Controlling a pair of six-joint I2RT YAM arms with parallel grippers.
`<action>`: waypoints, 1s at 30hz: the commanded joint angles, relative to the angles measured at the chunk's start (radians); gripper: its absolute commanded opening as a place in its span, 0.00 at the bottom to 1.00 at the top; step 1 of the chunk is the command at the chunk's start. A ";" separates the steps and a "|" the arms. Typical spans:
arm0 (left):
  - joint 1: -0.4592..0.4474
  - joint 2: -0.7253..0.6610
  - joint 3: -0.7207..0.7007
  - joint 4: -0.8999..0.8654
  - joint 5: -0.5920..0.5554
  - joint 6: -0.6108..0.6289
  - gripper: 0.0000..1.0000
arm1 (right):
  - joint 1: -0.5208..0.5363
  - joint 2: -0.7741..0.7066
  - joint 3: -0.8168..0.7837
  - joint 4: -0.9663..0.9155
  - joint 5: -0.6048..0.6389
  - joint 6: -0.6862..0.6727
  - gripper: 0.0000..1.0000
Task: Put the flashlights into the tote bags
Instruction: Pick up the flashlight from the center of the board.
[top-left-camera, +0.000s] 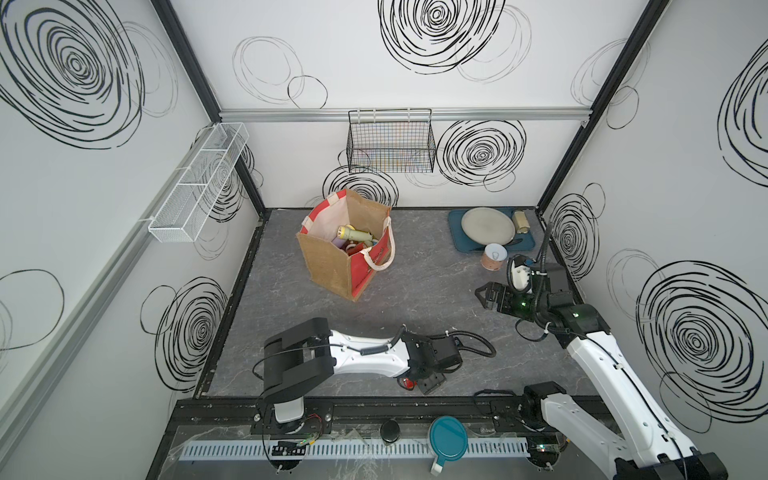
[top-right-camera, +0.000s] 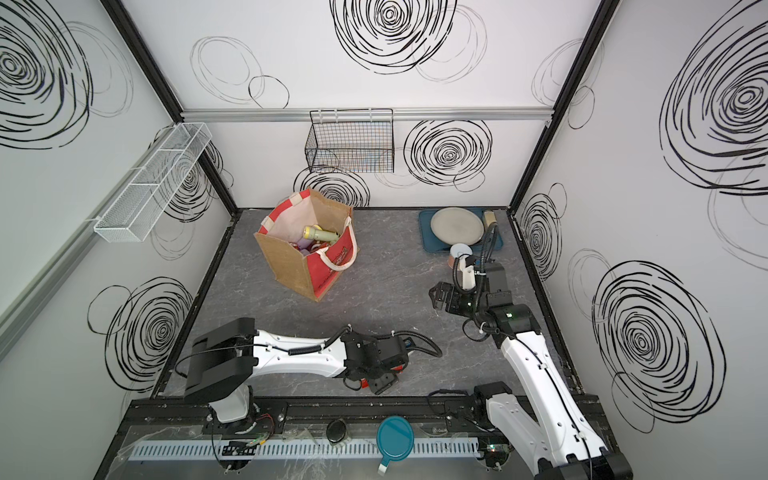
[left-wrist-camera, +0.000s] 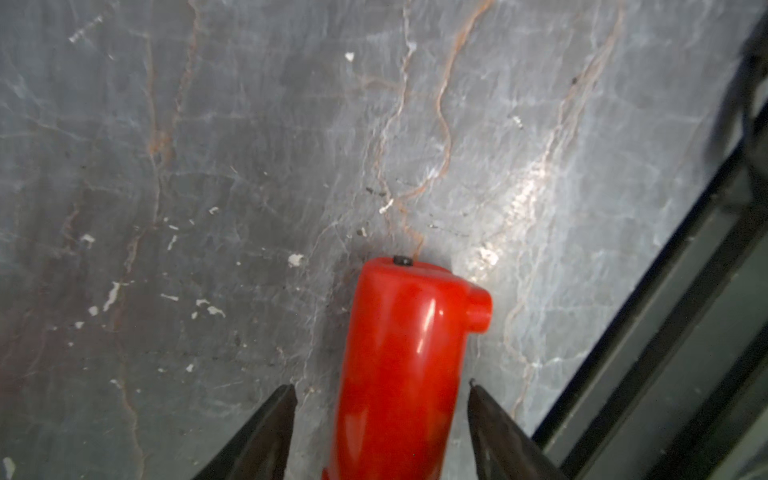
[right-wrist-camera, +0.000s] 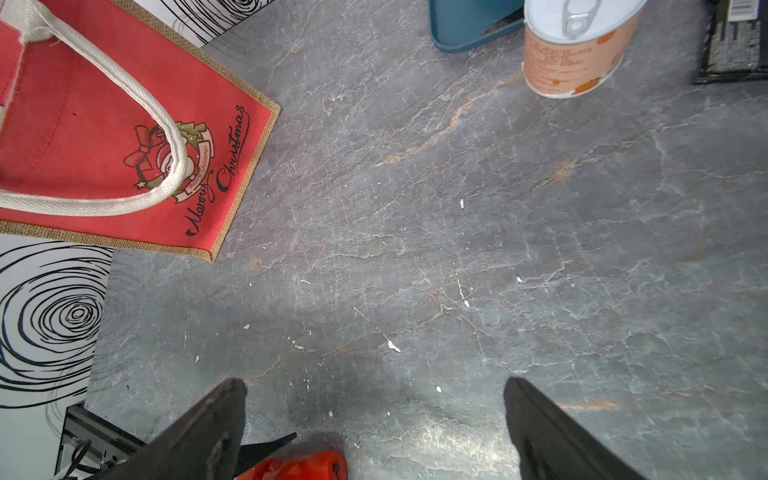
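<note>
We are at the pick-up step, as we judge it. Our left fingers (left-wrist-camera: 266, 436) are standing part open on either side of the red flashlight (left-wrist-camera: 399, 374), with a sliver of worktop (left-wrist-camera: 208, 166) showing between each finger and the barrel, so we are not gripping it yet. The flashlight is lying flat near the front edge of the worktop, close to the black rail (left-wrist-camera: 665, 332), and well apart from the tote bag (top-left-camera: 324, 266). The bag is standing upright toward the back with its mouth open. It is already holding a pale green flashlight (top-left-camera: 355, 235) on top of a few others.

Our right fingers (right-wrist-camera: 199, 436) are spread wide above bare worktop and are holding nothing.

We are expecting the next move to call for pressing the left fingers onto the barrel, lifting it, and carrying it over to the bag's mouth. The cream handle (right-wrist-camera: 137, 104) and the rim will need clearing before we let go.

On the bag's red panel we are reading "Merry Christmas" in black script beside a wreath emblem. The emblem's small banner seems to repeat the words. The can (right-wrist-camera: 577, 54) is showing a pull-tab lid and orange fruit pictures, but its print is too blurred for us to read.
</note>
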 joint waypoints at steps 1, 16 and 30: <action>-0.006 0.022 -0.001 0.040 -0.012 0.006 0.65 | 0.003 -0.004 0.000 -0.022 0.015 -0.015 1.00; -0.008 -0.052 -0.001 0.034 -0.033 -0.052 0.13 | 0.011 -0.017 0.010 -0.027 0.013 -0.021 1.00; 0.065 -0.270 0.134 -0.065 -0.166 -0.167 0.00 | 0.002 -0.003 0.078 0.047 -0.024 -0.031 1.00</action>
